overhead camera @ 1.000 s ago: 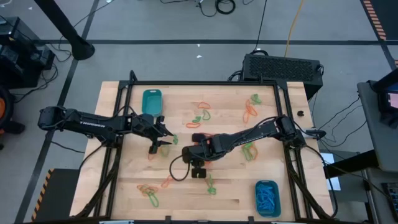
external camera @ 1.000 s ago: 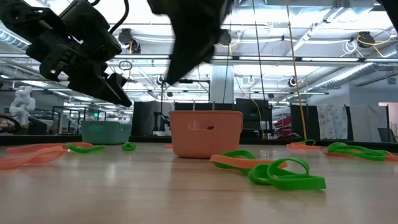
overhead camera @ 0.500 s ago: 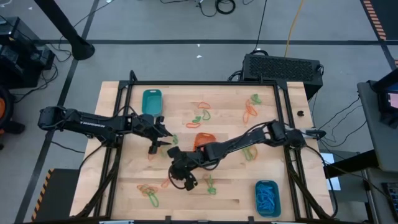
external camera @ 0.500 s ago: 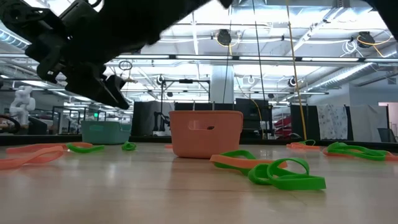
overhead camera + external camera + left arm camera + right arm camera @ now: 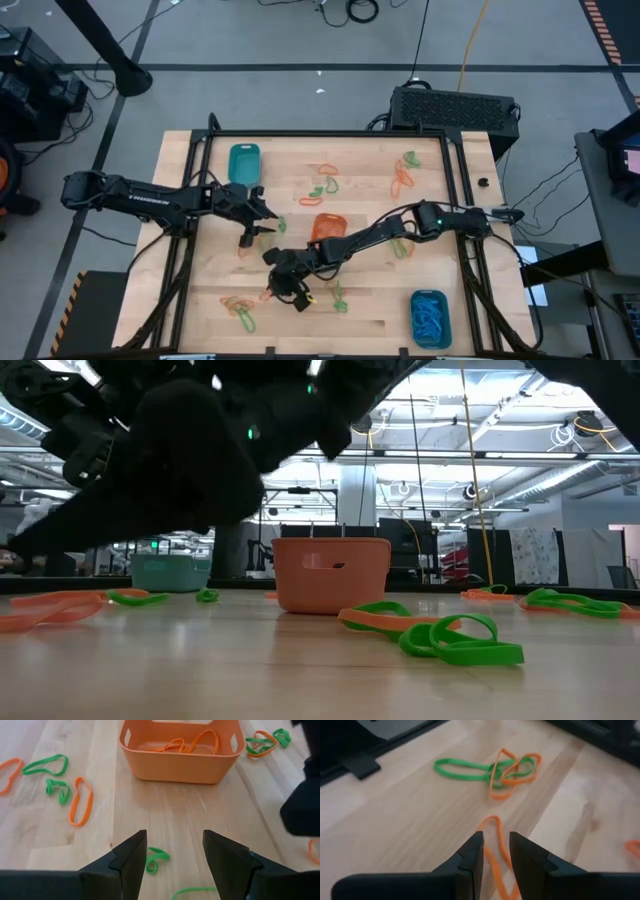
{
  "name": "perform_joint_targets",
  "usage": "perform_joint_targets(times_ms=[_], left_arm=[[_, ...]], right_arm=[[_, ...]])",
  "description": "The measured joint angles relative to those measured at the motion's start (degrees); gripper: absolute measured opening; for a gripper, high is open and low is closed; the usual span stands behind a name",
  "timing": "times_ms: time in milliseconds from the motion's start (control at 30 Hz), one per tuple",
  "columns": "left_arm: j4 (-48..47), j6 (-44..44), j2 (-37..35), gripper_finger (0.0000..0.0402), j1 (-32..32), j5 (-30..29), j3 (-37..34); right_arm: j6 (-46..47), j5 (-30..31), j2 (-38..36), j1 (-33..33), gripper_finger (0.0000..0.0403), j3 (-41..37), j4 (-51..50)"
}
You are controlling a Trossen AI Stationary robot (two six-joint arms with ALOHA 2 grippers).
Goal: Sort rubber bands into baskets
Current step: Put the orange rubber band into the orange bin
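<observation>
My right gripper (image 5: 495, 842) reaches across the table to its near-left part (image 5: 285, 288), low over the wood and open by a narrow gap. An orange rubber band (image 5: 494, 827) lies flat on the wood and runs in between the fingertips; I cannot tell whether they touch it. Beyond it lies a tangle of green and orange bands (image 5: 505, 767). My left gripper (image 5: 175, 845) hangs open left of the orange basket (image 5: 327, 226), above a small green band (image 5: 155, 860). The orange basket (image 5: 180, 760) holds orange bands.
A teal basket (image 5: 243, 163) stands at the far left and another with blue bands (image 5: 430, 318) at the near right corner. Loose bands lie at far centre (image 5: 322, 183), far right (image 5: 403, 175) and beside my right gripper (image 5: 338, 297). The right arm (image 5: 200, 470) blocks much of the low view.
My right gripper has swung from beside the orange basket toward the table's near-left part and sunk close to the wood, rolling and tipping forward as it went. Its finger gap looks the same. The bands and baskets have kept their places.
</observation>
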State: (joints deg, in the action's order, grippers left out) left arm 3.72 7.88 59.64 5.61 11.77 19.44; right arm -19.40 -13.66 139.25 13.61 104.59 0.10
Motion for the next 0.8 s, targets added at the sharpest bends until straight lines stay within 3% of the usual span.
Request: perform_joint_targets(times_ms=[300,533,800], left_arm=[[-0.2,-0.5,0.0,0.0202,0.0,0.0,0.0],[-0.2,-1.5,0.0,0.0202,0.0,0.0,0.0],[-0.2,-1.5,0.0,0.0202,0.0,0.0,0.0]], right_arm=[[4.1,0.4,3.5,-0.2,0.0086,0.0,0.6],[6.5,4.4,3.7,-0.4,0.0084,0.0,0.4],[6.8,4.3,3.3,-0.4,0.0042,0.1,-2.0]])
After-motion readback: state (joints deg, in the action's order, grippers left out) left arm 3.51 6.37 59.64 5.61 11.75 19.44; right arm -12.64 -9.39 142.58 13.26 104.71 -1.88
